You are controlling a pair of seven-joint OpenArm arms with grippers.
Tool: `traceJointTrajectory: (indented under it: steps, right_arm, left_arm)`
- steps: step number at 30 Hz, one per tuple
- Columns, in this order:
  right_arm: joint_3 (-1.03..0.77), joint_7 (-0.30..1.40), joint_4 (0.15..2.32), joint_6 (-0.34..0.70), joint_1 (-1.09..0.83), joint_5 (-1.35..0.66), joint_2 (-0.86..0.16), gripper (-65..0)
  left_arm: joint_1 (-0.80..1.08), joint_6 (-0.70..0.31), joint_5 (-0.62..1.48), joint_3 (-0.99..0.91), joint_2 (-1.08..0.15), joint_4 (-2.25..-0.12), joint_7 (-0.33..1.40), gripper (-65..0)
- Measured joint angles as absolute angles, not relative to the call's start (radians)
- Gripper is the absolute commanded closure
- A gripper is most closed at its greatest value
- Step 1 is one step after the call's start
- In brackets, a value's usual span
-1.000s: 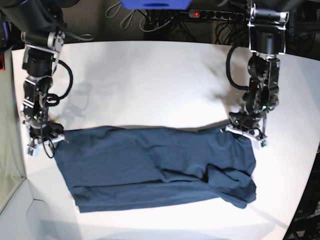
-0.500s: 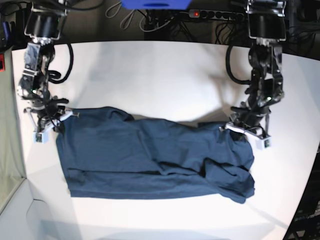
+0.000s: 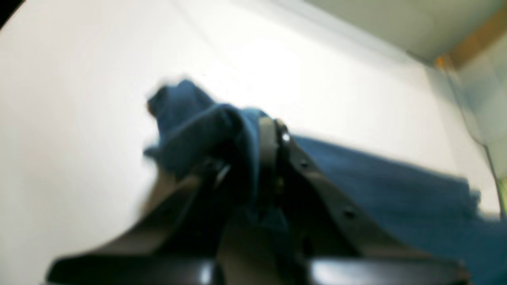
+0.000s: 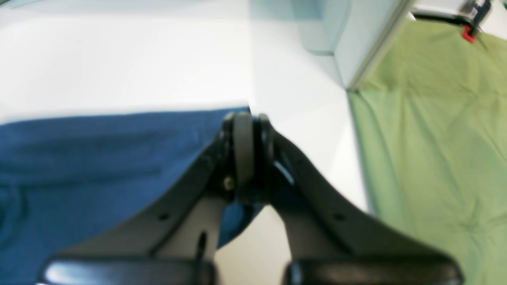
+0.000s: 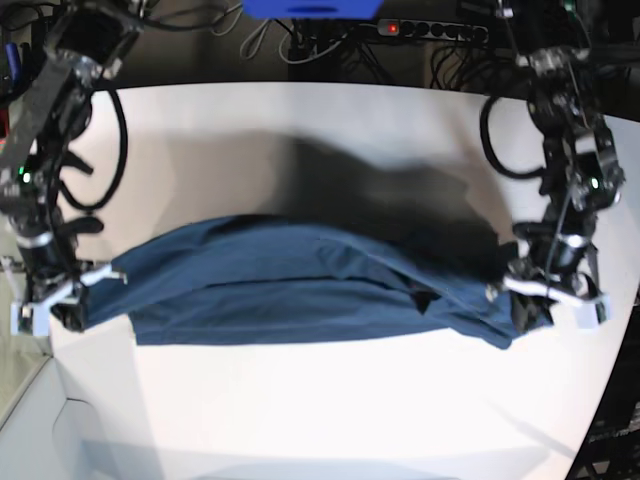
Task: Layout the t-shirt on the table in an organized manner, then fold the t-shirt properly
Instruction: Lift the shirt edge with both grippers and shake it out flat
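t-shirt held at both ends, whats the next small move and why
Probably draw both hands slightly apart, then lower together. The left hand and right hand are each shut on an end of the t-shirt, which hangs sagging and creased above the table; some tension should flatten it before laying.

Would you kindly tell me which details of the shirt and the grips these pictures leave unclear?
- Base view: the collar and label of the t-shirt are hidden in its folds.
- Left wrist view: motion blur smears the left gripper and the bunched fabric.
- Right wrist view: the right gripper covers the pinched shirt edge.
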State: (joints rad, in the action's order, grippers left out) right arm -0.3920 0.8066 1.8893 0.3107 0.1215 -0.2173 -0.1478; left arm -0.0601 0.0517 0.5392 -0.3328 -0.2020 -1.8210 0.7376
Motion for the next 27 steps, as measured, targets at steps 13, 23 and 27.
traceJointTrajectory:
  steps: [13, 23, 27]
  right_arm:
    - [-0.397, 0.950, 1.409, 0.300, 0.358, -0.206, -0.207, 0.0]
    - [-0.392, 0.944, 1.519, 0.299, 0.220, -0.208, -0.245, 0.0]
    - [-0.392, 0.935, 1.564, 0.299, 0.213, -0.210, -0.261, 0.0]
  left_arm:
    - [-0.266, 0.056, 0.540, -0.263, -0.272, -1.295, 0.728, 0.0]
    - [-0.099, 0.057, 0.623, -0.265, -0.318, -1.453, 0.881, 0.0]
    - [-0.040, 0.046, 0.748, -0.308, -0.336, -1.626, 1.033, 0.0]
